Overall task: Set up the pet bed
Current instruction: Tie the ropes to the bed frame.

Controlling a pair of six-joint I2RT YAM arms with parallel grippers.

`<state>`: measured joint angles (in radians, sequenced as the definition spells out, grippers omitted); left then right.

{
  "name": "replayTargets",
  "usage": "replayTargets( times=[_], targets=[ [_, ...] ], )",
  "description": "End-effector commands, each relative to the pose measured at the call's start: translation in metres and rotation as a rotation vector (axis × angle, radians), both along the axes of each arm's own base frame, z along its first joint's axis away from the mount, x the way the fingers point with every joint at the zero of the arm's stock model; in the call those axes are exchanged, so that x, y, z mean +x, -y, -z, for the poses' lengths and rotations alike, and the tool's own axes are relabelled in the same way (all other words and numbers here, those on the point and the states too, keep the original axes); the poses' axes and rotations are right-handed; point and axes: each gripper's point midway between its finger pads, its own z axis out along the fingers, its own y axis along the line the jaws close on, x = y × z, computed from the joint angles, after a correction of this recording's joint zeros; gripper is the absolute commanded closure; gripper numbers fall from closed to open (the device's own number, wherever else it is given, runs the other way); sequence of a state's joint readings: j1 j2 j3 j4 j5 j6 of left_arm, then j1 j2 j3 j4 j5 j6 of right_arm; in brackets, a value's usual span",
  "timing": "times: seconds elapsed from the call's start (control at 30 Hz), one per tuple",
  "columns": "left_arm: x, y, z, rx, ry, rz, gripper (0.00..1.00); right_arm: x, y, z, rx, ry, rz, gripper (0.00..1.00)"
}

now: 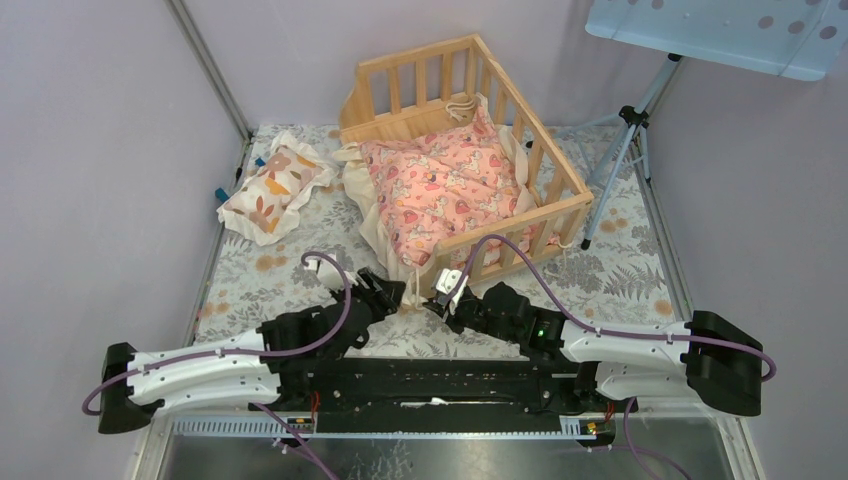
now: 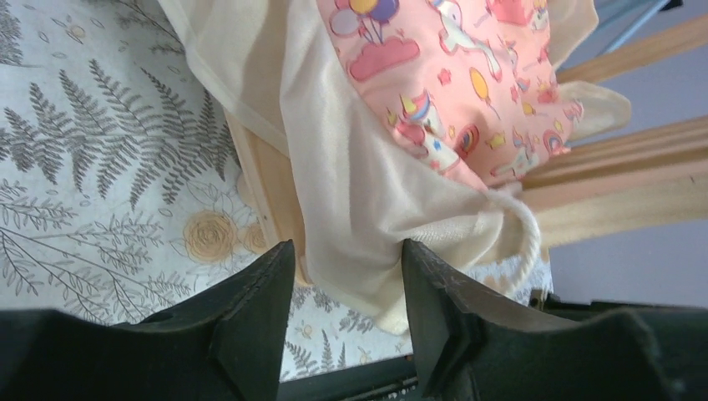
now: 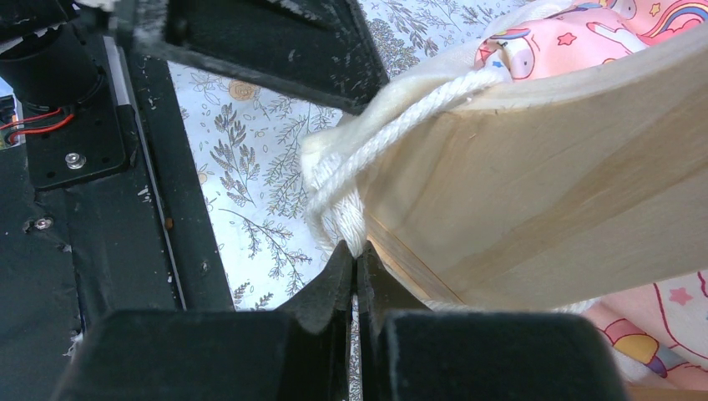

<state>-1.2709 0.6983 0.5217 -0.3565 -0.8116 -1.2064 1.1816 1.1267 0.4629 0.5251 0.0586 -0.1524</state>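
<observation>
A: Pet bed (image 1: 400, 118) first. Where is it?

B: On the fern-print cloth (image 1: 620, 280), in the middle and toward the far side, turned a little askew. Its wooden rails stand on 3 sides, and the open side faces left.

A: What is in it?

B: A pink cushion (image 1: 450, 185) lies in it, rumpled. Its cream ruffle (image 2: 351, 209) spills out over the open side and past the near-left corner.

A: The left gripper (image 2: 348, 246)?

B: Just to the left of that corner. Its 2 fingers are apart and the ruffle hangs down between them. Whether they press it, I cannot tell.

A: And the right gripper (image 3: 355, 251)?

B: Just beside the left one, at the left end of the near rail. Its fingers are pressed together on the end of a white cord (image 3: 401, 117), which runs up over the wooden edge toward the cushion.

A: Anything further out?

B: A small pillow (image 1: 272, 190) with orange leaf prints lies on the cloth to the left of the bed, apart from it. A tripod (image 1: 622, 150) stands at the right, just beside the bed's right rail, and reaches up to a pale blue panel (image 1: 720, 35).
</observation>
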Motion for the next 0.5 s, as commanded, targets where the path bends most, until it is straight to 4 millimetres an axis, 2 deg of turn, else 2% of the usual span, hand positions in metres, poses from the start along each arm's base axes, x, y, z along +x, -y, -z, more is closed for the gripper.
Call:
replayTargets(
  times=[0.0, 0.3, 0.47],
  targets=[
    [0.013, 0.002, -0.008, -0.080, -0.004, -0.036, 0.51, 0.004, -0.008, -0.029, 0.080, 0.024, -0.001, 1.00],
    [0.022, 0.010, -0.008, -0.120, -0.001, -0.020, 0.84, 0.005, -0.006, -0.027, 0.080, 0.024, 0.006, 1.00],
    [0.027, 0.013, 0.000, -0.105, -0.007, -0.011, 0.90, 0.004, -0.006, -0.027, 0.081, 0.022, 0.007, 1.00]
  ],
)
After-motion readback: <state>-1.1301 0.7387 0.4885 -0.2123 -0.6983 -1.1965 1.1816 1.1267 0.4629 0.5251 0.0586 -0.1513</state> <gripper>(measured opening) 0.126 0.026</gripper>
